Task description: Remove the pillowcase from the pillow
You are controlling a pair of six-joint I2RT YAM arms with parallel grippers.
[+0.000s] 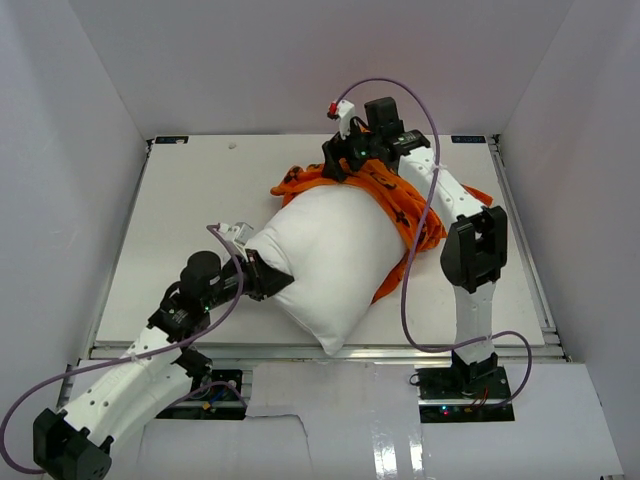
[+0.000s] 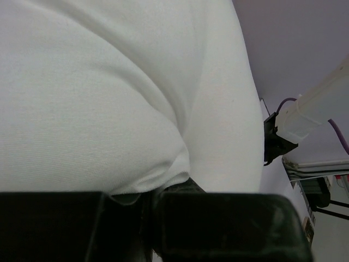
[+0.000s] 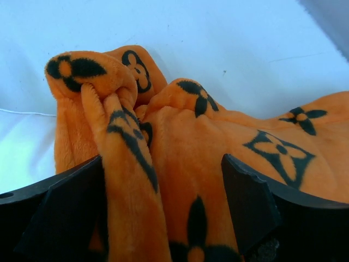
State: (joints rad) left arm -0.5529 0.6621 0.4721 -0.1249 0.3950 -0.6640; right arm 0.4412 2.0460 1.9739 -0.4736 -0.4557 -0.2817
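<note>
A: While the pillow [image 1: 330, 265] lies in the middle of the table [image 1: 180, 225], where does the pillowcase [image 1: 405, 205] sit?

B: It is bunched at the pillow's far end. Orange folds cover the far right corner and trail down the right side toward the near edge. Most of the pillow is bare white. The near corner points at the gap between the arm bases.

A: State of the left gripper [image 1: 277, 283]?

B: It is at the pillow's near-left edge. In the wrist view the fingers [image 2: 218, 229] are pressed nearly together. They pinch a fold of white pillow cloth, which bulges up over them.

A: And the right gripper [image 1: 338, 160]?

B: It is at the far end, over the far-left part of the bunched pillowcase. Jaws are spread wide. In the wrist view, orange folds with black flower and diamond marks rise between them. Nothing is clamped. Cannot tell whether the pads touch the fabric.

A: Any contact between pillowcase and left gripper?

B: No, they are well apart, with the bare pillow between them.
</note>
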